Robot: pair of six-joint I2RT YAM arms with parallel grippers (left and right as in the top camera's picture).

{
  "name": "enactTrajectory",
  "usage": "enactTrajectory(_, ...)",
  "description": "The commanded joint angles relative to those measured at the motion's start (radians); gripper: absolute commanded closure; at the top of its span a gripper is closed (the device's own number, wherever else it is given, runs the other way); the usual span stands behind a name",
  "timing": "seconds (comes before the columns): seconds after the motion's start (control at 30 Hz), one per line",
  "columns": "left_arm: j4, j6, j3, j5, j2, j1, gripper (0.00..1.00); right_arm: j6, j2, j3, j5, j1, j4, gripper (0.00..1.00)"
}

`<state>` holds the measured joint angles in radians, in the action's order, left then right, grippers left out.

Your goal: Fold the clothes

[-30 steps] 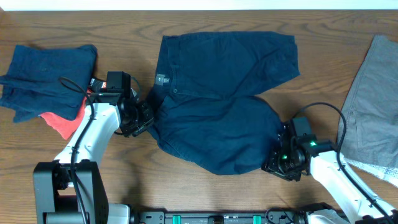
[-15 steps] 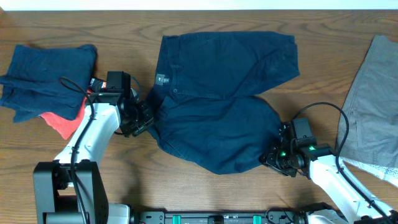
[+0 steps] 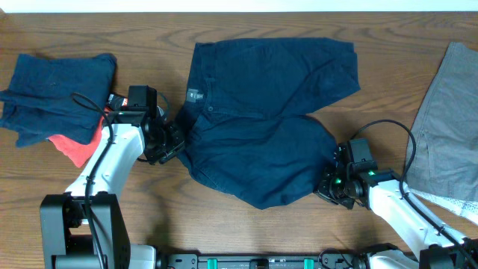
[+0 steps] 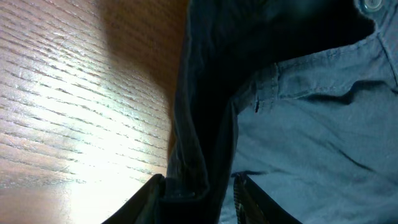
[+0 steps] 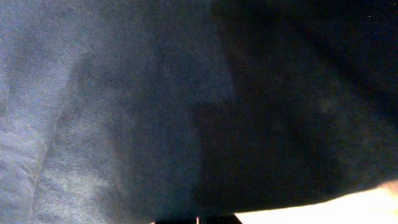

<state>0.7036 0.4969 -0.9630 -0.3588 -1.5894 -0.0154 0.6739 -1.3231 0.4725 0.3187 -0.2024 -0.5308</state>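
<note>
Right end effector [image 3: 333, 187] edged inward, grip unclear | left end effector [image 4: 198, 196] part open around shorts' edge

A robotics lab: wooden table [image 3: 224, 232], two arms [image 3: 112, 161].

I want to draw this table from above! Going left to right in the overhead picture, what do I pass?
Folded navy pile → left jaws, at the shorts' left edge → navy shorts → right jaws, at the shorts' lower right edge → grey cloth.
</note>
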Motion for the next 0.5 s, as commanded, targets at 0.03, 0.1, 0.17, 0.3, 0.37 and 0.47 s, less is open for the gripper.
enactTrajectory(0.03, 0.017, -0.006, -0.003, 0.013, 0.009, -0.004, 0.63, 0.003, 0.006, 0.014, -0.088, 0.016, -0.109, 0.99)
enactTrajectory(0.1, 0.024, -0.006, -0.003, 0.013, 0.009, -0.004, 0.62, 0.003, 0.047, 0.068, -0.129, 0.045, -0.223, 0.99)
enactTrajectory(0.17, 0.026, -0.006, -0.003, 0.013, 0.009, -0.004, 0.62, 0.003, 0.085, 0.114, -0.167, 0.071, -0.324, 0.99)
enactTrajectory(0.3, 0.024, -0.006, -0.003, 0.013, 0.009, -0.004, 0.63, 0.003, 0.159, 0.164, -0.187, 0.093, -0.453, 0.99)
enactTrajectory(0.37, 0.025, -0.006, -0.003, 0.013, 0.009, -0.004, 0.62, 0.013, 0.179, 0.161, -0.187, 0.089, -0.486, 0.99)
enactTrajectory(0.47, 0.025, -0.006, -0.003, 0.013, 0.009, -0.004, 0.63, 0.029, 0.183, 0.154, -0.187, 0.089, -0.537, 0.99)
